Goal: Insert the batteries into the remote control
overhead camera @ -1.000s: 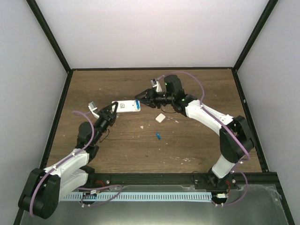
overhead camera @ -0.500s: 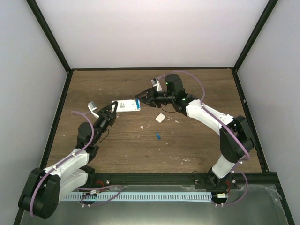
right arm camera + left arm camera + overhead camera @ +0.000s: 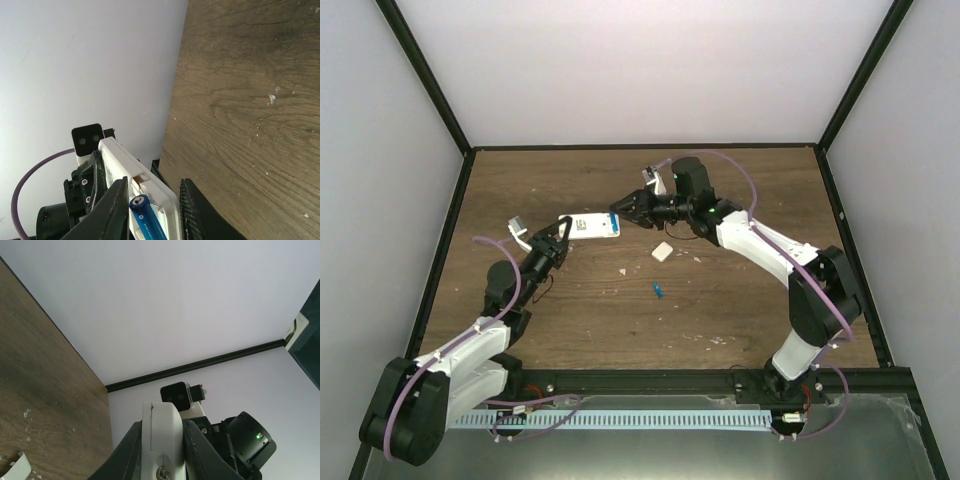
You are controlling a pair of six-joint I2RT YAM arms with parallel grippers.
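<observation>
Right gripper point(image 3: 620, 212) has narrowed around a battery point(image 3: 144, 216) seated at the three o'clock end of the remote point(image 3: 597, 226), possibly not yet gripping; left gripper point(image 3: 565, 232), clamped on the remote, should brace it steady.

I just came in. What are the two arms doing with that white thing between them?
The left gripper is shut on one end of the remote control and holds it above the table. The right gripper is at the other end, its fingers on either side of the open compartment, where a blue battery lies. Whether it grips anything cannot be told. The second battery lies on the table near the white cover piece, so loading looks half done.
</observation>
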